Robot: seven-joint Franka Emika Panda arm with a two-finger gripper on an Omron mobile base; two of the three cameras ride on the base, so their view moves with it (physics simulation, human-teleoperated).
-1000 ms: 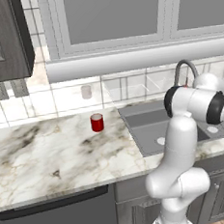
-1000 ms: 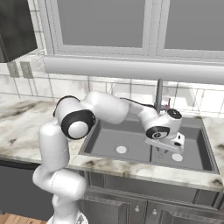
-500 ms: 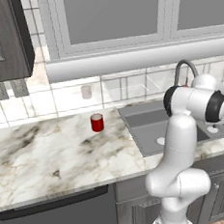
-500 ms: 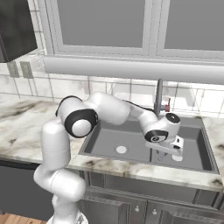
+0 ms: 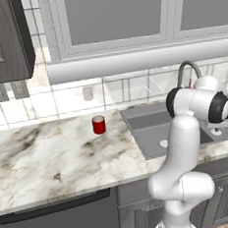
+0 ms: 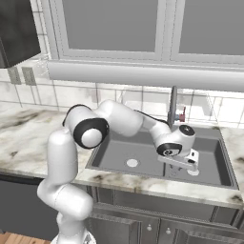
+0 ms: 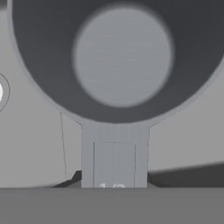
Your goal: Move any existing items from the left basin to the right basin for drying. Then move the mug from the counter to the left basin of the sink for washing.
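- Now, your gripper sits low over the right basin, pinched nearly shut on the stick handle of the grey cup.
- The hand view looks straight down into the cup's round bore, with the handle running toward the camera between the fingertips. Holding by the handle keeps the bowl clear of the fingers, and probably suits a flat set-down.
- The right base view places the cup in the sink: it is past the divider, on the tap side. The left basin holds just its pale drain disc, so the first move looks nearly done, release pending.
- You cannot tell from any view whether the cup bottom touches the basin floor. The hand view has no cue for height.
- The left base view adds what the other two lack: the mug stands upright on the counter, well apart from the sink, untouched. Its pale little reflection shows behind it in the wall tiles.
- In that view your own arm covers most of the sink.
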